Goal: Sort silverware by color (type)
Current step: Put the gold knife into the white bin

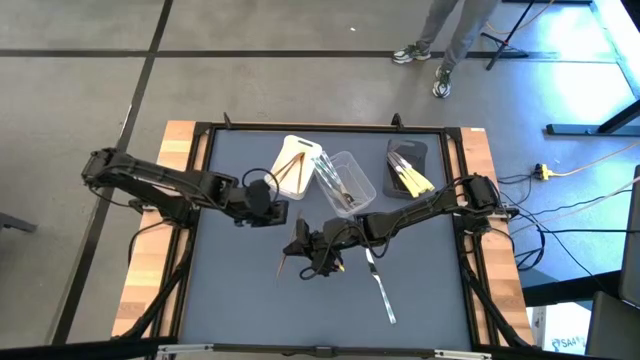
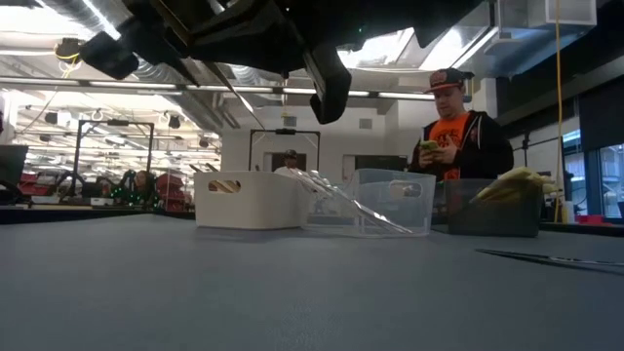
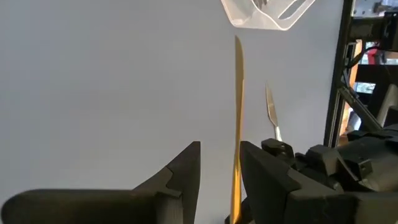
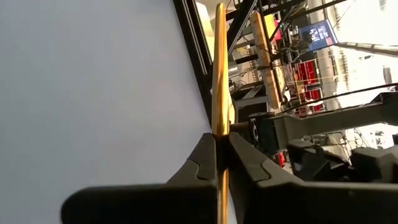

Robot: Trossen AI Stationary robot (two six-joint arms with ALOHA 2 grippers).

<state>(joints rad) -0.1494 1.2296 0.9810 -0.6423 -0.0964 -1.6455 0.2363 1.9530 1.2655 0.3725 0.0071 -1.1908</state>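
The right claw [image 4: 222,149] is clenched on a shiny gold metal knife; the left claw [image 3: 219,165] stands part open near that same knife.

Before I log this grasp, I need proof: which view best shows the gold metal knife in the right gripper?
The right wrist view: the right gripper is shut on the gold metal knife, clamped edge-on. The high view shows a thin sliver; the left wrist view shows it beyond the left gripper's fingers; the low view shows it as a thin line.
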